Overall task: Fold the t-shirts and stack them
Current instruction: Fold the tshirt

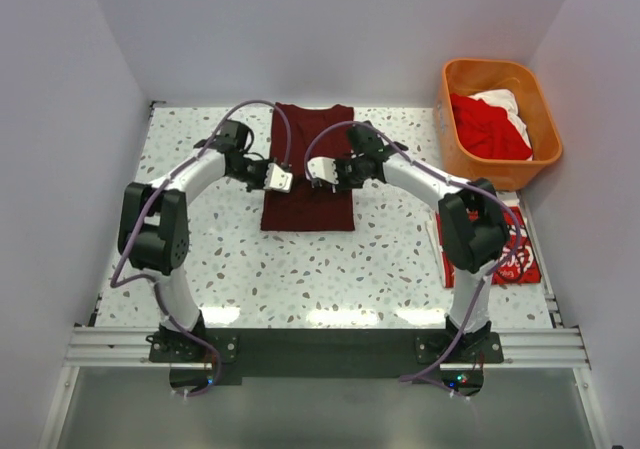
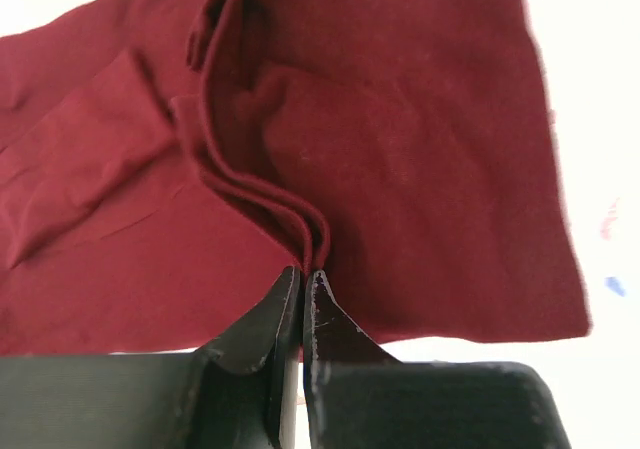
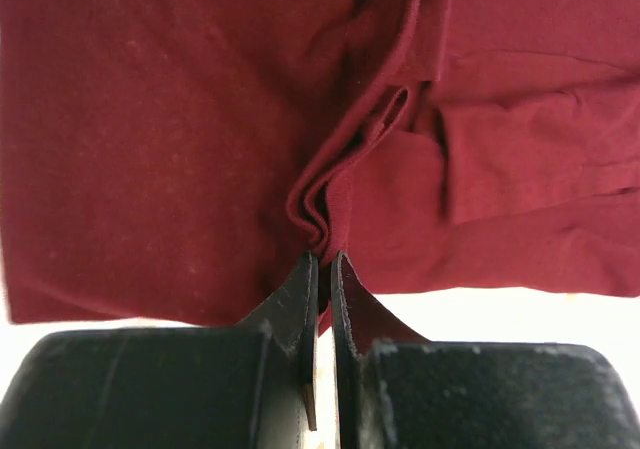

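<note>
- Showing the maroon t-shirt (image 1: 308,209) lying flat at the middle of the worktop (image 1: 350,269), close to its far edge, folded into a narrow strip running from the far edge toward the near one.
- Pinching a raised pleat of that cloth with the left gripper (image 1: 284,179), over the left part of the strip, with the jaws drawn almost together on several bunched layers, as seen in the left wrist view.
- Pinching a similar pleat with the right gripper (image 1: 320,176), just right of the strip's middle, with the jaws likewise nearly closed and the folded layers caught between the tips.
- Facing the two grippers toward each other above the garment, near one another but apart.
- Showing a folded bright red t-shirt (image 1: 520,259) with white print resting against the right edge of the worktop, partly hidden beneath the right arm.
- Showing the orange basket (image 1: 500,174) sitting at the far right corner, holding a crumpled red t-shirt (image 1: 485,129) with a white t-shirt (image 1: 503,101) lying just behind it.
</note>
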